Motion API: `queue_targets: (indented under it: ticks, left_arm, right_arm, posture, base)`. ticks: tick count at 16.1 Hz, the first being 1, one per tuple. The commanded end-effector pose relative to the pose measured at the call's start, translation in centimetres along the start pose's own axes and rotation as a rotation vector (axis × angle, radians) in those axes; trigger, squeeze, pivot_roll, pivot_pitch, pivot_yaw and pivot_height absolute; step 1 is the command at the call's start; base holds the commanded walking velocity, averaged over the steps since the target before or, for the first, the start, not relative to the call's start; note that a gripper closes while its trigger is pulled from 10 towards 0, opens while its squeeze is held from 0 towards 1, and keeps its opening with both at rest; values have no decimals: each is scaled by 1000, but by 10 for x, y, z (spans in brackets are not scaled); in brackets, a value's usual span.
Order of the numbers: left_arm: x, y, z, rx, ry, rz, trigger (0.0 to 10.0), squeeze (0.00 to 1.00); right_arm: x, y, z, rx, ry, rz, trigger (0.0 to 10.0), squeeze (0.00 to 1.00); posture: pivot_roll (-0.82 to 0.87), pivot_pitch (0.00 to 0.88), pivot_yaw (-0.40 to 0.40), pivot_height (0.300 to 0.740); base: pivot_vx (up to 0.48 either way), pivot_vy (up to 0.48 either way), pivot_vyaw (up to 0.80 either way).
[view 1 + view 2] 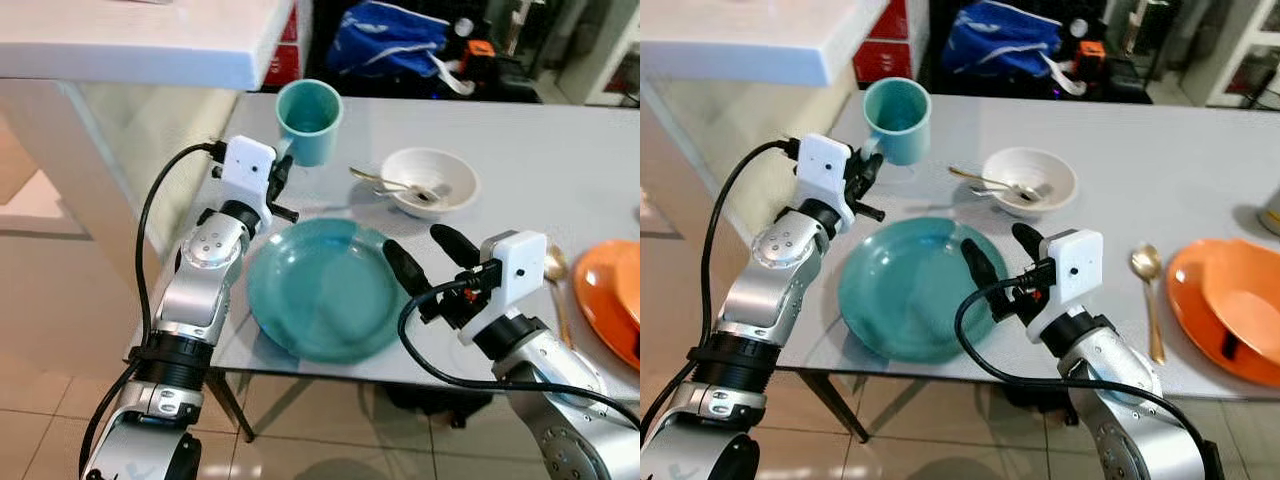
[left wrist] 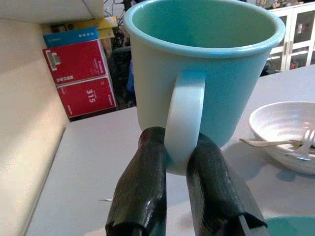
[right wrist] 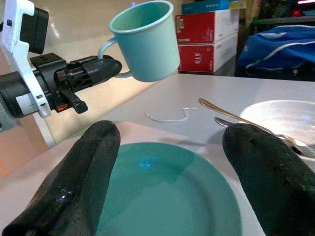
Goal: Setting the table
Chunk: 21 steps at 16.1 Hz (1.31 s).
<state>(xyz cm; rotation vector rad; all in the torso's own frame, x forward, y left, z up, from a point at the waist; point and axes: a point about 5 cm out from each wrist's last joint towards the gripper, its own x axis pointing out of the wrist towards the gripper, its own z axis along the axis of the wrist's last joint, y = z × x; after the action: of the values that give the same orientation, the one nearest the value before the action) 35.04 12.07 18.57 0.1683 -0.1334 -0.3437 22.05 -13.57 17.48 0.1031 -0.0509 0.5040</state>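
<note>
- Cup (image 1: 309, 121): pinched by its handle in the left end effector (image 1: 281, 172), seemingly lifted clear of the desk (image 1: 560, 150).
- Right end effector (image 1: 430, 256): fingers spread, hovering over the plate (image 1: 320, 290).

Two silver arms are showing ribbed black collars at their joints — the left arm (image 1: 205, 275) is dotted with small screws. A black cable (image 1: 150, 215) is looping along each arm to a white camera block (image 1: 247, 168) at the wrist. Each gripper — left (image 2: 170, 189), right (image 1: 430, 256) — is wearing two long, glossy black fingers.
</note>
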Motion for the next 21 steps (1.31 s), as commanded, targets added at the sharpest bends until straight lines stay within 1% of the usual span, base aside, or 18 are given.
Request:
queue_targets:
  ticks: [1,3,8,11,13,16,19,21]
  left_arm:
    - [2,-2,1,18,10,-19,10000,0]
    - [2,-6,-3,34,32,-44,10000,0]
    - [4,-7,0,21,19,-52,10000,0]
    - [4,-9,1,33,11,-54,10000,0]
    - [2,-10,1,24,4,-59,10000,0]
    - [1,-10,2,5,-2,-65,10000,0]
    - [2,-8,8,-8,-37,-46,10000,0]
    - [3,-7,9,-10,-42,-49,10000,0]
  right_arm:
    - [-2,-2,1,-7,-5,-11,10000,0]
    - [-2,-2,1,-8,-6,-14,10000,0]
    - [-4,-2,1,-10,-4,-15,10000,0]
    - [-3,-2,1,-8,-6,-16,10000,0]
    - [-3,-1,-2,-4,16,-20,10000,0]
    - [-2,-1,-4,9,23,-27,10000,0]
    - [-2,-1,-2,10,15,-24,10000,0]
    - [-2,-1,-2,5,6,-28,10000,0]
  posture:
    - [-50,0,16,740]
    - [-55,0,19,740]
    - [-56,0,20,740]
    - [-53,0,19,740]
    - [-52,0,19,740]
    - [-52,0,20,740]
    - [-51,0,19,740]
    - [-50,0,19,740]
  base:
    - [270,0,0]
    - [0,0,0]
    - [0,0,0]
    - [0,0,0]
    - [0,0,0]
    - [182,0,-696]
    - [352,0,-800]
    - [390,0,0]
